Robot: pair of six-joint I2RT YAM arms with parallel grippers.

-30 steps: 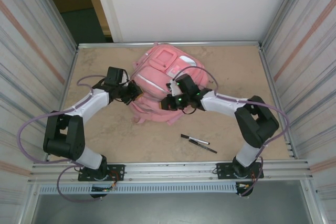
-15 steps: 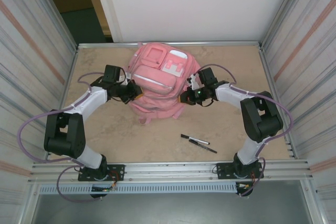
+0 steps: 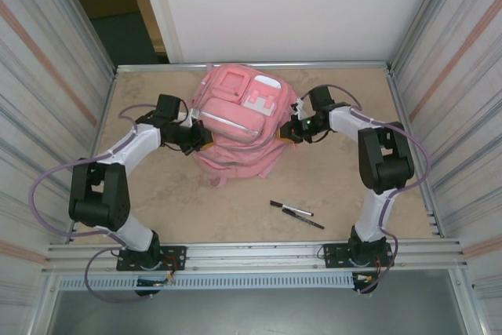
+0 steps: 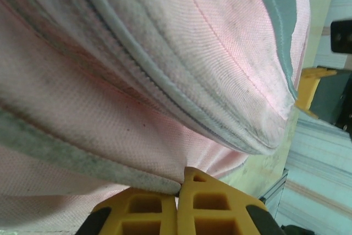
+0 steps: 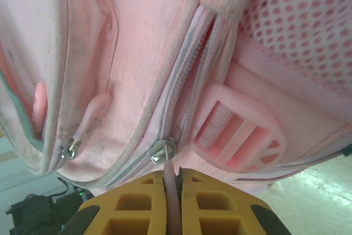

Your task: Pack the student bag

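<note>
Toward the far middle of the table (image 3: 157,194), the student bag (image 3: 235,119) lies with its zipped front pockets facing up, between the two arms; the left gripper (image 3: 202,137) sits against the bag's left side, its yellow fingers pressed together with a fold of pink fabric and grey trim (image 4: 66,152) caught at their tips; the right gripper (image 3: 286,132) is at the bag's right side, clamped on a thin pink zipper pull (image 5: 169,182) that runs up to a metal slider (image 5: 162,151); just beside that slider lies a pink plastic buckle (image 5: 236,136), with a pink mesh panel (image 5: 308,20) above it; nearer the arm bases, well apart from the bag, a black pen and a white pen with a black cap lie side by side on the bare tabletop.
</note>
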